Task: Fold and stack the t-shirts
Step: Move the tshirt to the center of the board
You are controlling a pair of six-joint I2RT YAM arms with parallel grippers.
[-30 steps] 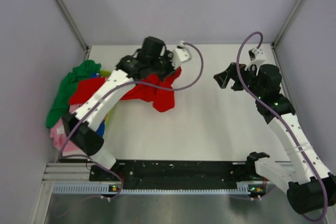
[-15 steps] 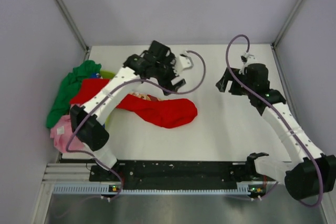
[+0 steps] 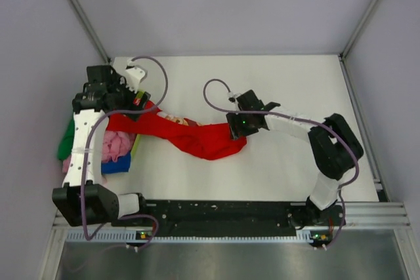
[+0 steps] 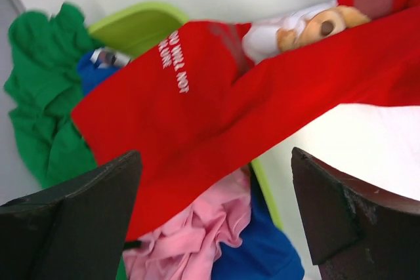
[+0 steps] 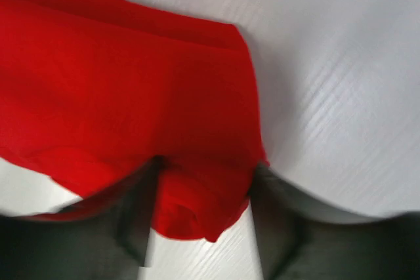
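Two states: left gripper (image 4: 215, 162) jaws wide apart above the red tee (image 3: 203, 139); right gripper (image 5: 200, 188) jaws apart, straddling its edge on the table (image 3: 295, 83).

Released red tee (image 3: 197, 137) from left gripper (image 4: 213, 155); withdrew that gripper, jaws wide, from middle of table (image 3: 295, 83) to far left. Brought right gripper (image 3: 236, 126) in from far right to tee's right end, fingers astride cloth edge. Tee's right end now lies on table. Pink tee (image 3: 117, 143) still at left.
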